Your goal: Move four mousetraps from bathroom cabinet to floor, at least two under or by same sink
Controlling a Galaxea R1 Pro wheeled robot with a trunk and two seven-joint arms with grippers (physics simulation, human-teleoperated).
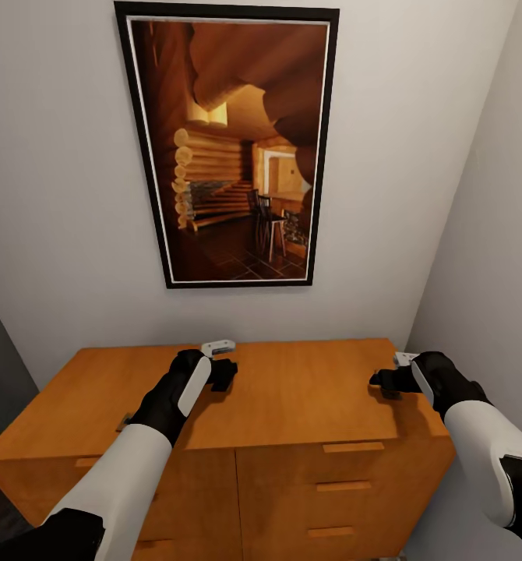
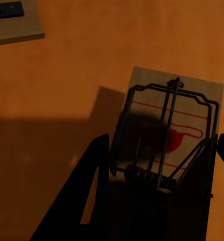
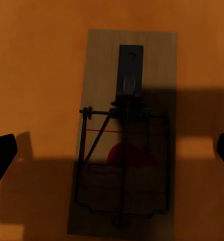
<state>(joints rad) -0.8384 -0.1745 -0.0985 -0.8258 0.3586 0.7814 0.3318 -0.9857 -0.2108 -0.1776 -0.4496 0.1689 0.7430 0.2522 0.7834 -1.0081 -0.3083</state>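
1. My left gripper [image 2: 162,165] hangs over the cabinet [image 1: 308,405] top, its spread fingers flanking a mousetrap [image 2: 177,130]; a second mousetrap [image 2: 14,22] lies well apart, bare wood between.
2. My right gripper [image 3: 112,150] hovers wide open above another mousetrap [image 3: 124,135], clear orange top on both sides.
3. The back wall [image 1: 58,195], with its framed picture [image 1: 230,148], closes off the rear; the side wall [image 1: 495,234] crowds my right arm.

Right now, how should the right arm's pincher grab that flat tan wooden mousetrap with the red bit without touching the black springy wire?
Probably from straight above, pinching the two long bare edges of the flat tan wooden mousetrap. It lies flat on the orange-brown wooden cabinet top, and the right gripper hangs open with a finger on either side. The black wire spring bar sits on the top face, so the side edges look safest.
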